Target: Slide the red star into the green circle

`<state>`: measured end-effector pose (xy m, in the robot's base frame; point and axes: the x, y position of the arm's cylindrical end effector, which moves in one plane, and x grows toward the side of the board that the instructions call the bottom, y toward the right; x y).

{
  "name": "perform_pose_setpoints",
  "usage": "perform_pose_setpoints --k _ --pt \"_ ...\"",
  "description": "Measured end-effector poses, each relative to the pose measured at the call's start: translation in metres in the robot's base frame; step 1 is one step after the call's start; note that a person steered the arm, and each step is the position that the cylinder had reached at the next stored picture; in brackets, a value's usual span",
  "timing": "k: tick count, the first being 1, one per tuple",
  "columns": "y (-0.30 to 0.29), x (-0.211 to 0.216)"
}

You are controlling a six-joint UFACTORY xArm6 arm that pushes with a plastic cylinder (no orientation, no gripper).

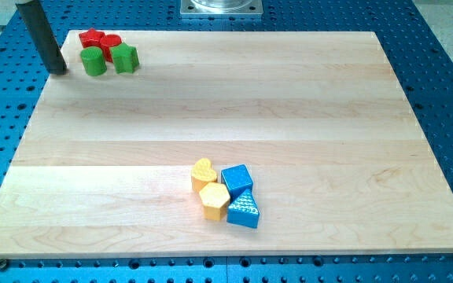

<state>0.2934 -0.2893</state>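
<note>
The red star [90, 37] lies at the board's top left corner, touching a red round block [111, 42] to its right. The green circle [93, 61] sits just below the red star, close to or touching it. A green star-like block [125, 58] stands right of the green circle. My tip [57, 71] is at the end of the dark rod, just left of the green circle, with a small gap between them.
A yellow heart [202, 173], a yellow hexagon [214, 200], a blue cube [237, 179] and a blue triangle [244, 210] cluster at the lower middle of the wooden board [305, 118]. A blue perforated table surrounds the board.
</note>
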Motion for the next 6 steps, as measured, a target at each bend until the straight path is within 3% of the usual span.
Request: perform_pose_setpoints --k 2,4,6 --pt "0.065 0.004" --pt "-0.015 -0.002" --pt "0.015 -0.080"
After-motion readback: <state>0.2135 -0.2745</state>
